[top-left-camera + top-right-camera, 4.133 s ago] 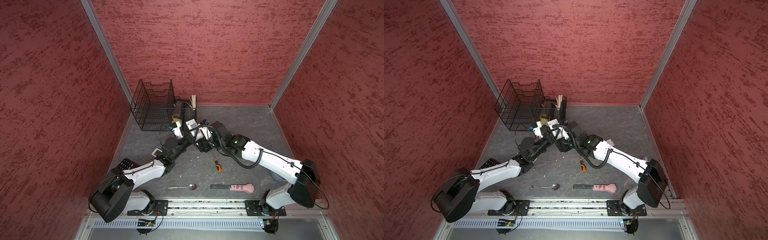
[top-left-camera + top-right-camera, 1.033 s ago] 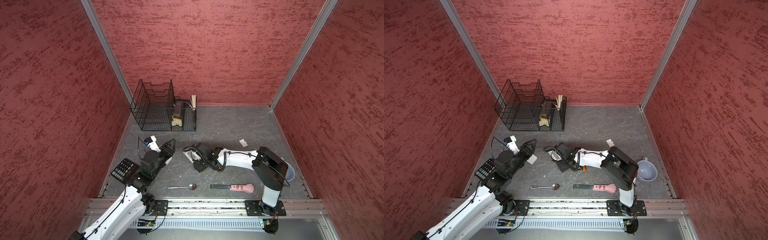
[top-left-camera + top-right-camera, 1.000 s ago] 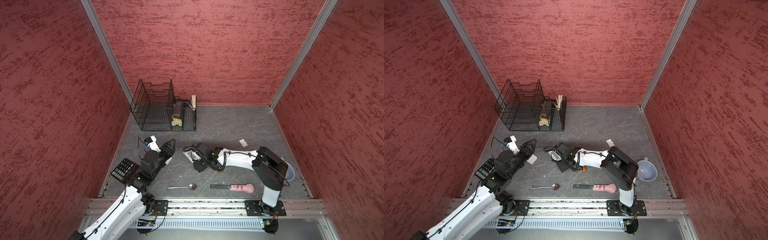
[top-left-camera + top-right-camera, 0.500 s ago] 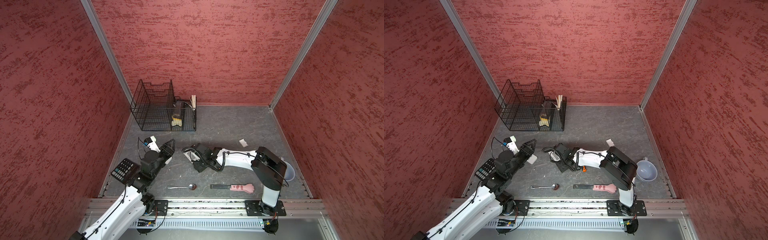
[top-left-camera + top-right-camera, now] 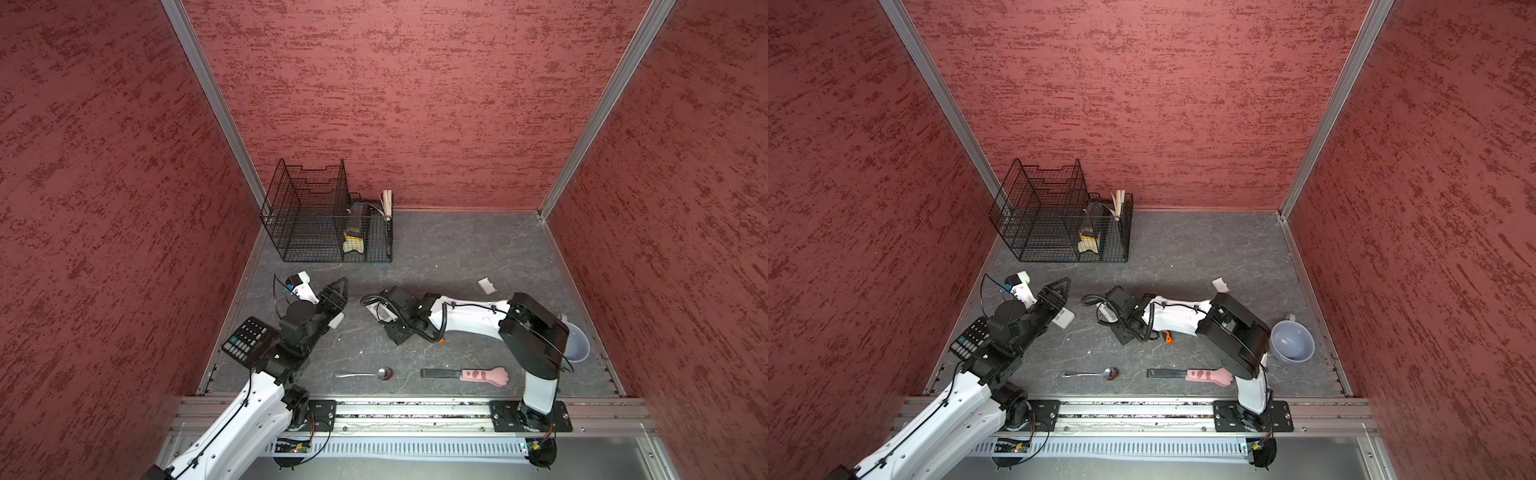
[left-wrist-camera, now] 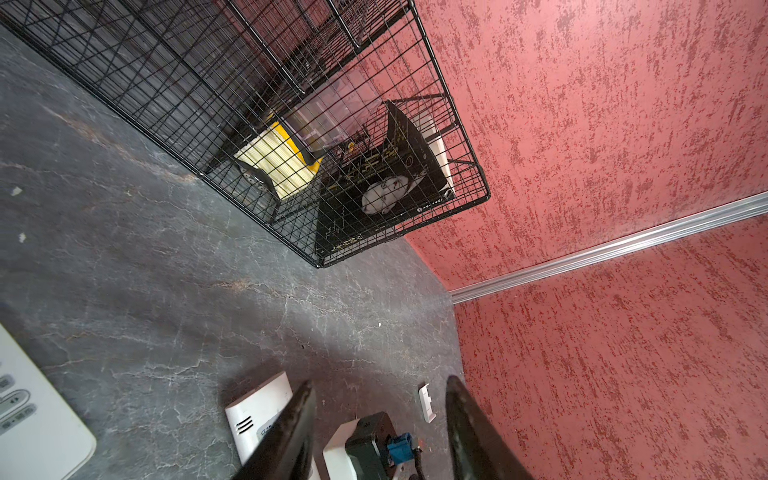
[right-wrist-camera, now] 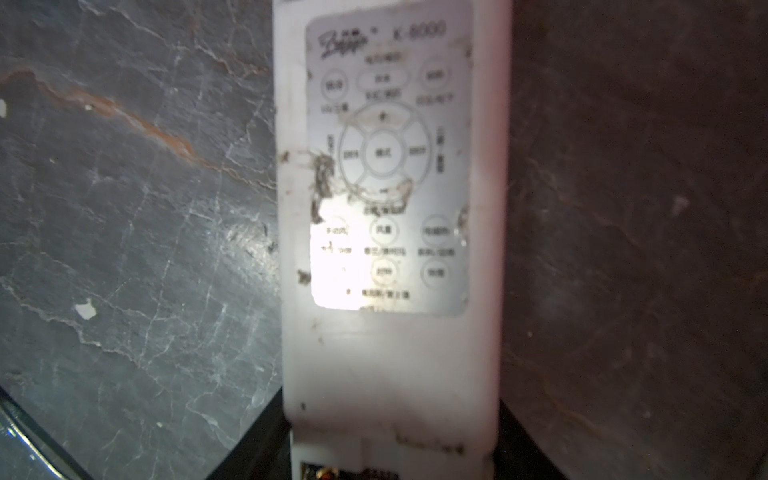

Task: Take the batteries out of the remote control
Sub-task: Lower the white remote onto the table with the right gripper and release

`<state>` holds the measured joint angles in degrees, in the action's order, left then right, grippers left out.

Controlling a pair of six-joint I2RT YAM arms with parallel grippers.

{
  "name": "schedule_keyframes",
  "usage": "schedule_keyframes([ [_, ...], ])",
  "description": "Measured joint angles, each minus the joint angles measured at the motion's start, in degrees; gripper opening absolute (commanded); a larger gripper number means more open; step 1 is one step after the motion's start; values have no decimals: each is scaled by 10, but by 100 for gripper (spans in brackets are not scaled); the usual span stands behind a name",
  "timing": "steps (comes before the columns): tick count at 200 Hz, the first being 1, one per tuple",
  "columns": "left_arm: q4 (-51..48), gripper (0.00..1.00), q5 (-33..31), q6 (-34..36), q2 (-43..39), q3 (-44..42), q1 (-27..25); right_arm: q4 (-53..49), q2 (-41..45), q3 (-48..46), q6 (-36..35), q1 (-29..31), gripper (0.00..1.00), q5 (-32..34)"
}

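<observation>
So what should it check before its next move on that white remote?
1. Right pincer grips the remote: ok.
2. Left pincer open and empty: ok.
3. Battery side reachable: ok; the open battery bay faces up.
4. Batteries located: cannot tell; none shows in any view.
5. Battery lid off: ok; a small white piece lies apart from the remote.
6. Screwdriver clear: not ok; it lies partly under the right arm.
</observation>
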<state>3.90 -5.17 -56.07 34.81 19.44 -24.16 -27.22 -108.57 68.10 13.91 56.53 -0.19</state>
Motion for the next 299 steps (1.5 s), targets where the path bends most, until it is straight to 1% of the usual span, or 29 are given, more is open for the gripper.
schedule_keyframes([
  [57, 0, 50, 18, 0, 0, -1, 20, -9, -3, 6, 0, 1, 59, 8],
  [152, 0, 50, 45, 0, 0, -2, 51, -23, -4, 9, 0, 2, 67, 20],
  [181, 0, 49, 53, 0, 0, -2, 60, -32, -5, 9, -5, 3, 69, 43],
  [214, 2, 49, 66, 0, 4, -2, 70, -41, -5, 12, -10, -1, 69, 75],
  [260, 10, 49, 88, 0, 27, -2, 75, -45, -7, 19, -30, -39, 69, 102],
  [299, 25, 50, 98, 0, 36, -2, 75, -56, -28, 54, -54, -72, 69, 118],
])
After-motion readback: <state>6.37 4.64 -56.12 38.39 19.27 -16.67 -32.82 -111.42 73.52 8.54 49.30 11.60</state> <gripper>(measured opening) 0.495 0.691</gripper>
